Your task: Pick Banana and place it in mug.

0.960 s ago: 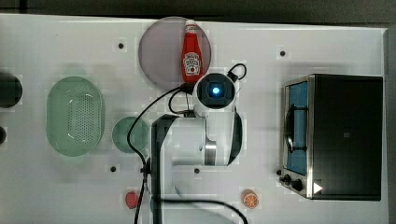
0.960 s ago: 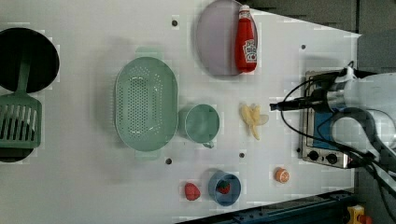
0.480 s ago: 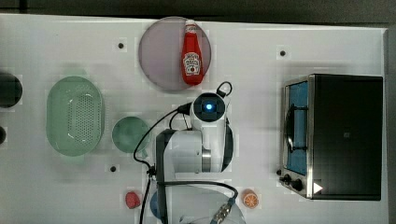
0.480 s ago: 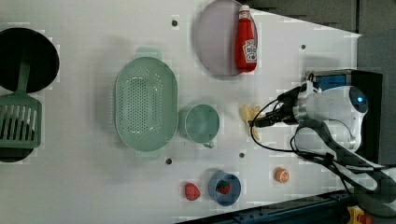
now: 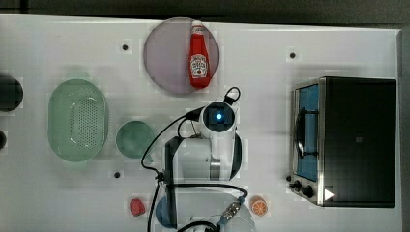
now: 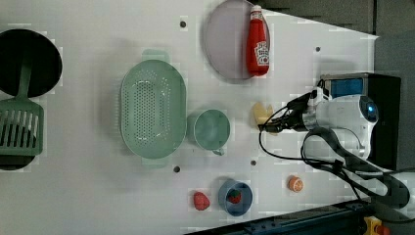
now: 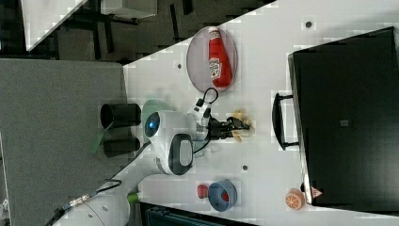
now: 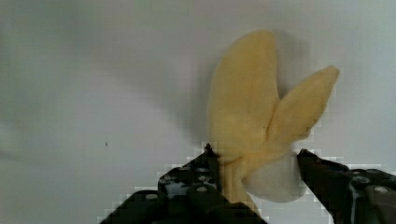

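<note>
The pale yellow banana (image 8: 252,107) lies on the white table, its peel ends splayed out. My gripper (image 8: 254,156) is down over it, one dark finger pressed against each side of its lower part. In the left view the banana (image 6: 261,113) sits to the right of the teal mug (image 6: 211,129), with the gripper (image 6: 273,127) reaching in from the left view's right. In the right view the gripper (image 7: 236,127) covers part of the banana (image 7: 241,117). In the top view my arm (image 5: 218,117) hides the banana, right of the mug (image 5: 135,139).
A light-green colander (image 5: 77,120) stands beyond the mug. A ketchup bottle (image 5: 198,55) lies on a grey plate (image 5: 164,58). A toaster oven (image 5: 348,140) fills the top view's right. A blue cup (image 6: 235,197), a strawberry (image 6: 200,200) and an orange slice (image 6: 295,183) lie near the table edge.
My arm has swung across and come down over the banana. The fingers have closed in from wide open onto its sides.
</note>
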Controlling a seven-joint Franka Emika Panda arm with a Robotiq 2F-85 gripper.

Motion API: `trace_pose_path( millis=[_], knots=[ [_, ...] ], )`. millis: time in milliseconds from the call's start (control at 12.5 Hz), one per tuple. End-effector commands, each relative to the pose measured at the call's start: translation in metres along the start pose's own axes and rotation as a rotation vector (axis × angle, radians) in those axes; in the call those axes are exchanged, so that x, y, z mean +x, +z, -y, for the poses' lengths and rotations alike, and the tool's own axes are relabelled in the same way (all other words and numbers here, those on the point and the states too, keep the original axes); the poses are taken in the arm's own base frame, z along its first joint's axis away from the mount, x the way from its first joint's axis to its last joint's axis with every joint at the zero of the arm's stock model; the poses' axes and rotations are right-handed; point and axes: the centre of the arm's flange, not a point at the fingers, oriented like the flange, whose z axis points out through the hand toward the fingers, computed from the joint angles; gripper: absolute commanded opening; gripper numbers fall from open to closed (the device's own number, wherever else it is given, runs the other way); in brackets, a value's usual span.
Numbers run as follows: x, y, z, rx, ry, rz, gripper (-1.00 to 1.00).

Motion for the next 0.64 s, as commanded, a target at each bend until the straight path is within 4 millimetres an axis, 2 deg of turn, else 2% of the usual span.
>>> trace_pose_path(
  millis=[80, 160, 320, 480, 640],
  knots=[
    [-0.008, -0.001, -0.001, -0.002, -0.015, -0.013, -0.54],
    [-0.007, -0.004, -0.001, -0.005, -0.014, -0.019, -0.57],
    [-0.004, -0.029, -0.006, -0.023, -0.003, -0.062, -0.57],
    [-0.006, -0.112, -0.024, -0.073, 0.036, -0.176, -0.57],
    [-0.015, -0.179, -0.030, -0.086, 0.055, -0.215, -0.57]
  ],
)
